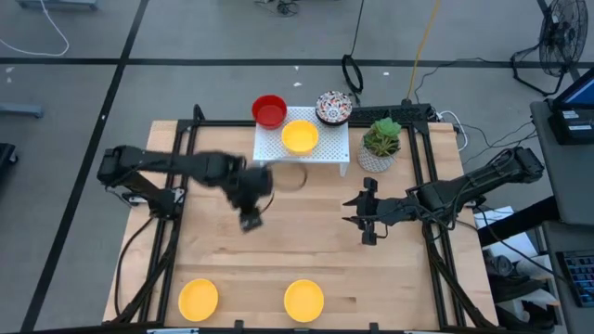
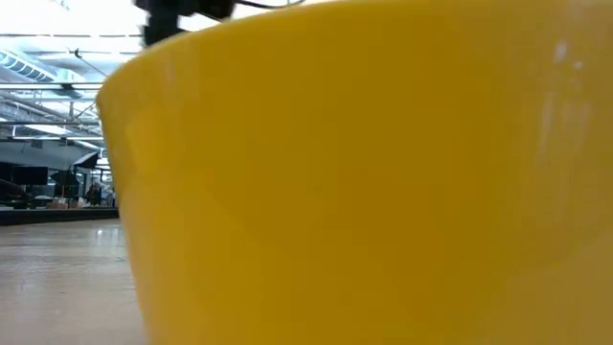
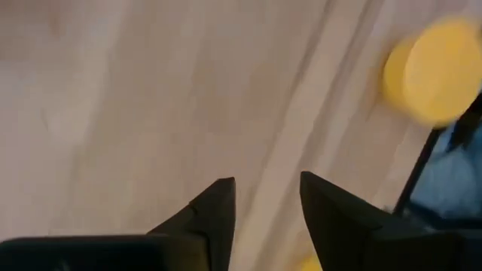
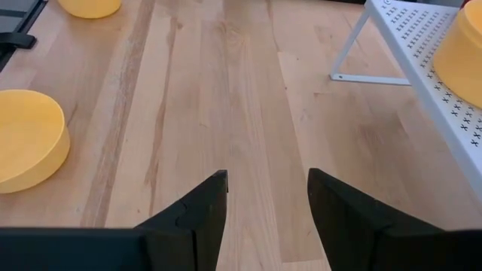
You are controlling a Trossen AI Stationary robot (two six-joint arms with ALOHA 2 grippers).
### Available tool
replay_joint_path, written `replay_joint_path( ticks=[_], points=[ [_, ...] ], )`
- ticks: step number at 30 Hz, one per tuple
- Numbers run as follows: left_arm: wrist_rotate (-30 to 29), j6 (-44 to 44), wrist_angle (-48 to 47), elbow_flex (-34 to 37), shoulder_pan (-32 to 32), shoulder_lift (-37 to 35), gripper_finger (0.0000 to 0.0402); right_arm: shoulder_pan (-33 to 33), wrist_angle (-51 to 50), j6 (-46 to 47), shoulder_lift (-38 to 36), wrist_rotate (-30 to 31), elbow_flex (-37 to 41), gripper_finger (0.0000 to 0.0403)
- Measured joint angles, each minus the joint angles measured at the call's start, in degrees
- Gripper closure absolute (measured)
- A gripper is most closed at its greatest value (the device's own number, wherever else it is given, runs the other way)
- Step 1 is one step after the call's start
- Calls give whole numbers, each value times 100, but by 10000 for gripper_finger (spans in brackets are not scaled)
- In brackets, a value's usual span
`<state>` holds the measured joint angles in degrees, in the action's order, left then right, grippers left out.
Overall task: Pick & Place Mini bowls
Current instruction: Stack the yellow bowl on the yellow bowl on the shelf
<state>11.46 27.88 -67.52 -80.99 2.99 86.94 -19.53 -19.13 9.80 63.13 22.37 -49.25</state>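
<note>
High view: the wooden table (image 1: 306, 241) carried a white perforated shelf (image 1: 327, 148) near its far edge. One yellow bowl (image 1: 300, 136) sat on the shelf. A red bowl (image 1: 269, 110) and a floral-patterned bowl (image 1: 333, 108) stood at the shelf's far edge. A potted plant (image 1: 380, 144) stood just beside the shelf. Two more yellow bowls, one at (image 1: 199, 299) and one at (image 1: 303, 300), rested near the table's near edge, well apart from each other. The left gripper (image 1: 251, 219) hung over bare wood in front of the shelf. The right gripper (image 1: 364, 215) was over the table's right-centre area, also holding nothing.

Low view: a yellow bowl's wall (image 2: 364, 182) filled nearly the whole picture, with the room showing behind it.

Left wrist view: the left gripper (image 3: 267, 203) had its fingers parted and empty above the wood; a blurred yellow bowl (image 3: 433, 71) lay beyond.

Right wrist view: the right gripper (image 4: 267, 199) was released, fingers apart over bare wood. A yellow bowl (image 4: 30, 139) lay ahead, and the shelf (image 4: 422, 56) carried another yellow bowl (image 4: 461, 53).
</note>
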Motion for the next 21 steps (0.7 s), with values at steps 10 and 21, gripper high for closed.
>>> replay_joint_path(
  ticks=[10,21],
  points=[
    [-803,3130,-1119,544,2491,4,270,0,143,13,0,0,0,231],
    [162,4714,543,1965,4220,4,208,-7,471,659,0,-11,-2,231]
  ],
)
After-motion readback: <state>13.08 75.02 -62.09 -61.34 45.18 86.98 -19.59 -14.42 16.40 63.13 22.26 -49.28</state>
